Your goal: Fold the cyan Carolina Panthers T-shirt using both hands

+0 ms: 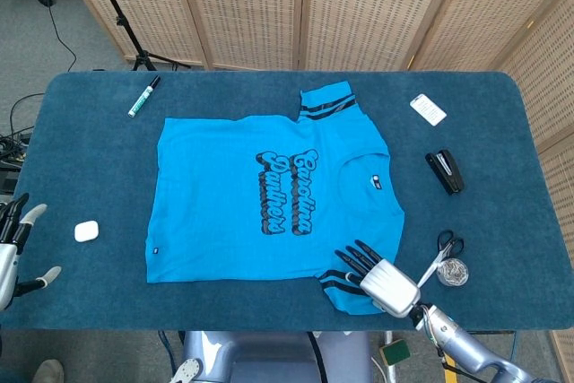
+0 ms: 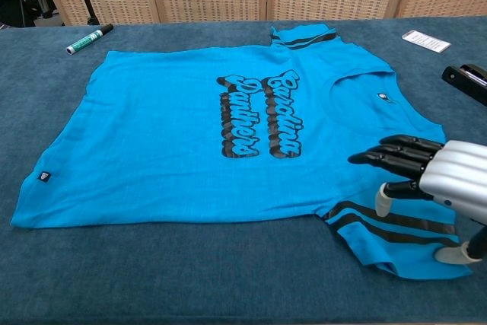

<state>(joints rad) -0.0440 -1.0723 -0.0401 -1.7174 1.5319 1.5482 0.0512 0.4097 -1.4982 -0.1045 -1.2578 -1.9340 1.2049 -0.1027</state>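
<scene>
On the blue table (image 1: 81, 123), going left to right:

Left hand (image 1: 16, 248): was parked at the table's left edge, fingers spread apart, nothing held. Only caught in the head view.

Earbud case (image 1: 85, 230): small white thing, was sat on the cloth just right of that hand.

Marker (image 1: 143, 96): green and white with a black cap, was laid near the far left corner, apart from the shirt.

T-shirt (image 1: 233, 213): cyan, was spread flat in the middle of the table, print up, collar pointed right, one striped sleeve at the far side and one at the near edge.

Right hand (image 2: 426, 176): was held over the near striped sleeve, dark fingers (image 2: 388, 154) stretched out and apart toward the shirt body, nothing clamped. Whether the sleeve was actually touched couldn't be told.

White card (image 1: 428, 109): was laid far right.

Stapler (image 1: 445, 171): black, right of the collar.

Scissors (image 1: 442, 253): were next to a small round container (image 1: 456, 272), near right.
</scene>
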